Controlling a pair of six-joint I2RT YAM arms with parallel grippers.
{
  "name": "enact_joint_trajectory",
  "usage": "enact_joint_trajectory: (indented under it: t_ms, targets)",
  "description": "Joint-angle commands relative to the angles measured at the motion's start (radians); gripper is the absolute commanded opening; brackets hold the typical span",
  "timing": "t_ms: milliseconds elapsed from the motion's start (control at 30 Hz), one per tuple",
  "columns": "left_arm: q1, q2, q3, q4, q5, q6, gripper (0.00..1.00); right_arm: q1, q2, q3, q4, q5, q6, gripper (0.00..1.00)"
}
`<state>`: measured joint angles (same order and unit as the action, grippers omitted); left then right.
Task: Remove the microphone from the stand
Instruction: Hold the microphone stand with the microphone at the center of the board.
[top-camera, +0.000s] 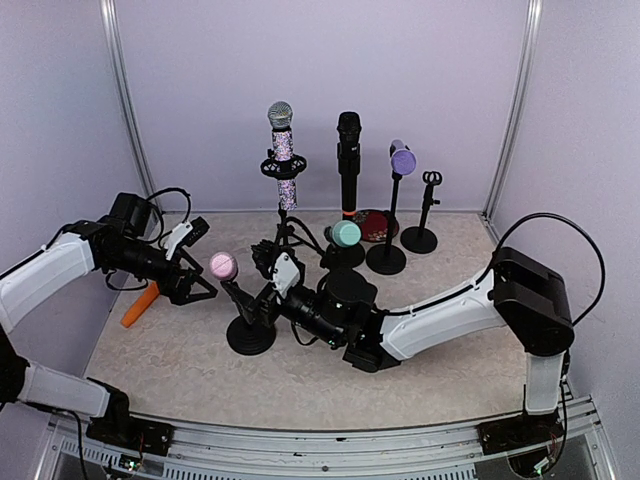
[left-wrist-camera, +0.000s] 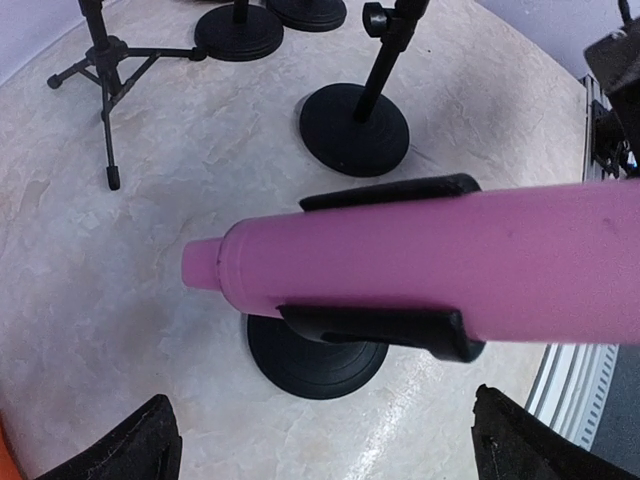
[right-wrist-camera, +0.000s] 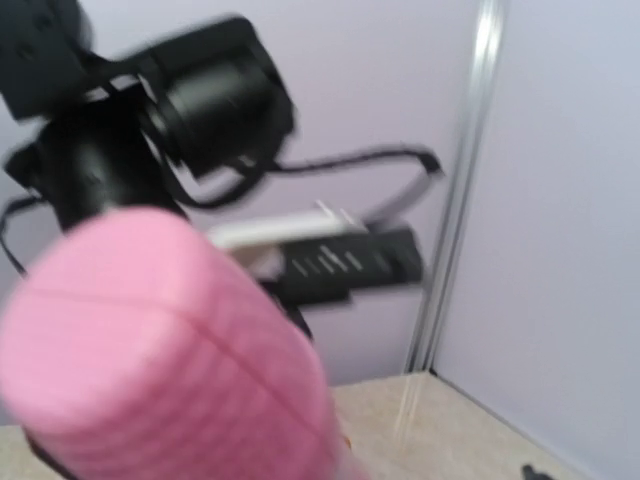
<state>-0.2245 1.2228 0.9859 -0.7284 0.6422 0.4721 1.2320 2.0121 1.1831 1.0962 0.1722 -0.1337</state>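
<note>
Top external view: a bunch of mics on stands on a marbled table (top-camera: 450, 385), both arms crowded around the front one.
Pink microphone (top-camera: 222, 266): sitting in its stand, front and left of centre, tilted, with the round head pointing up and to the left.
Clip (left-wrist-camera: 390, 325): black, wrapped around the pink barrel near its tail end, so the mic isn't out of it.
Stand base (top-camera: 250, 336): round black disc, flat on the table right under the mic.
Left gripper (top-camera: 195, 280): just beside the mic's head on its left. On its wrist cam both fingertips (left-wrist-camera: 140, 445) sit far apart at the bottom corners, so the jaws are spread wide and gripping nothing.
Right gripper (top-camera: 268, 265): reaching in from the right, close up against the mic's lower end. Its jaws are open, but honestly can't tell if they touch the mic. Its own cam has a blurry pink head filling the lower left of the frame.
Orange object (top-camera: 140, 305): lying flat on the table under the left arm.
Back row: glitter mic (top-camera: 283, 150) on a tripod, black mic (top-camera: 348, 160), purple mic (top-camera: 402, 160), teal mic (top-camera: 345, 234) lower down, and a bare stand (top-camera: 430, 185) on the far right.
</note>
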Motion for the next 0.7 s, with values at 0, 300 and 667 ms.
enact_joint_trajectory:
  t_ms: [0, 300, 667]
  targets:
    - [-0.006, -0.005, -0.054, 0.139, 0.041, -0.097, 0.98, 0.026, 0.023, 0.087, -0.038, 0.004, -0.095, 0.84]
    - [-0.048, 0.063, -0.142, 0.360, 0.070, -0.223, 0.81, 0.040, 0.044, 0.138, -0.102, 0.006, -0.136, 0.79]
    - [-0.096, 0.127, -0.179, 0.468, 0.116, -0.273, 0.64, 0.055, 0.110, 0.226, -0.123, 0.047, -0.182, 0.73]
